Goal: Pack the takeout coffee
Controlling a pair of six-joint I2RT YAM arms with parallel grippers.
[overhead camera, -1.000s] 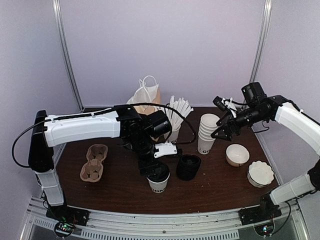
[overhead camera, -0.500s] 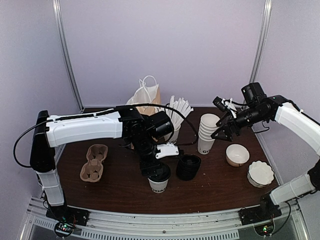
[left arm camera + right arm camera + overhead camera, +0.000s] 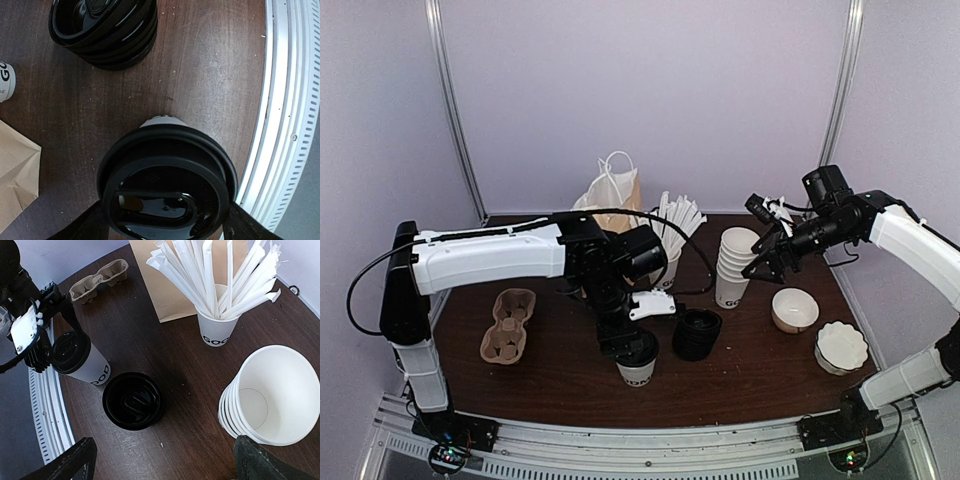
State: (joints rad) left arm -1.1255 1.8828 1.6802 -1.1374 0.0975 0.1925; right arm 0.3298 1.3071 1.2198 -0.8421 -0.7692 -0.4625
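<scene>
The takeout coffee (image 3: 637,372) is a white cup with dark lettering and a black dome lid, standing near the table's front edge. My left gripper (image 3: 628,345) is over it, with a finger pressed on each side of the lid. In the left wrist view the lid (image 3: 167,185) fills the space between my fingers. The cup also shows in the right wrist view (image 3: 85,362). My right gripper (image 3: 760,268) is open and empty, held above the table beside the stack of lidless cups (image 3: 733,265).
A brown paper bag (image 3: 612,195) stands at the back. A cardboard cup carrier (image 3: 509,325) lies at the left. A stack of black lids (image 3: 697,333) sits right of the coffee. A cup of white sticks (image 3: 670,235) and two white bowls (image 3: 794,309) are also there.
My left gripper and the coffee cup have not moved. The right arm has not moved.
</scene>
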